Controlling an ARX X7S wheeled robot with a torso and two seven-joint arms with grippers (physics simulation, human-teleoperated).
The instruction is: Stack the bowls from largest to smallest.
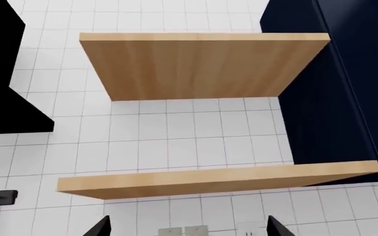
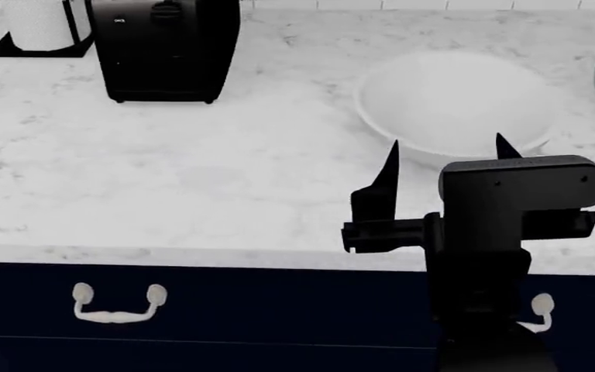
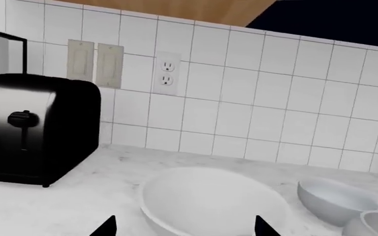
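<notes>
Right gripper (image 2: 448,163), fingers spread and empty, hovers level at the near rim of the wide white bowl (image 2: 452,101). The bowl sits upright, mouth up, on the marble counter (image 2: 173,178), with the grey-blue bowl (image 3: 336,199) just beside it. Left gripper (image 1: 189,227) points at the wall shelves (image 1: 202,64), tips apart.

You have broad bare marble surface (image 2: 173,178) between the black toaster (image 2: 163,48) at the back left and the wide white bowl (image 2: 452,97) on the right. Your right gripper (image 2: 445,159) hangs with jaws spread just in front of that bowl's near rim. Beyond it the grey-blue bowl (image 3: 336,199) and small bowl (image 3: 373,225) crowd together. Two wooden shelves (image 1: 202,64) overhang the tiled wall (image 3: 241,98).
</notes>
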